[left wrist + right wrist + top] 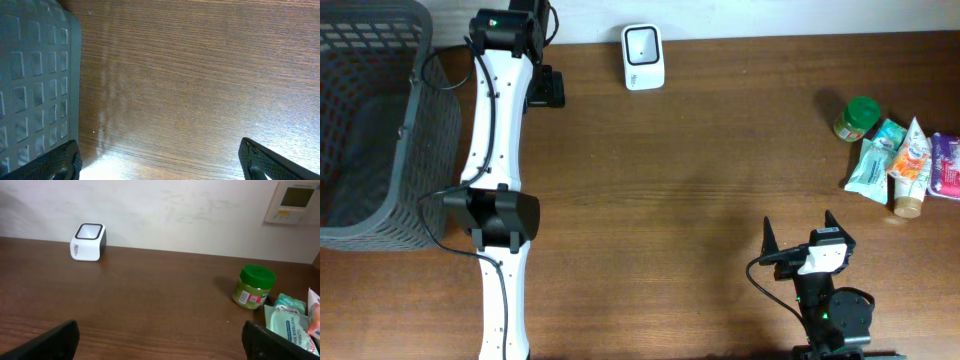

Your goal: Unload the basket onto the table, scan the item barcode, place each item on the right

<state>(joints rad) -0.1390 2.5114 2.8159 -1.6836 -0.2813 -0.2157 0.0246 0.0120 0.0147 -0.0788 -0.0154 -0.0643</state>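
Observation:
The white barcode scanner [643, 57] stands at the table's back edge, its window facing up; it shows far left in the right wrist view as the scanner [88, 242]. The items lie at the right: a green-lidded jar [858, 118] [254, 286], a pale green tissue packet [873, 165] [290, 322], a white tube [912, 170] and a purple packet [947, 165]. My right gripper [800, 230] [162, 342] is open and empty near the front edge, left of the items. My left gripper [545, 87] [160, 165] is open and empty over bare wood beside the basket.
A dark grey mesh basket [370, 120] [35, 80] fills the left end of the table. The white left arm [498, 150] stretches from the front edge to the back. A wall panel [296, 201] hangs behind the table.

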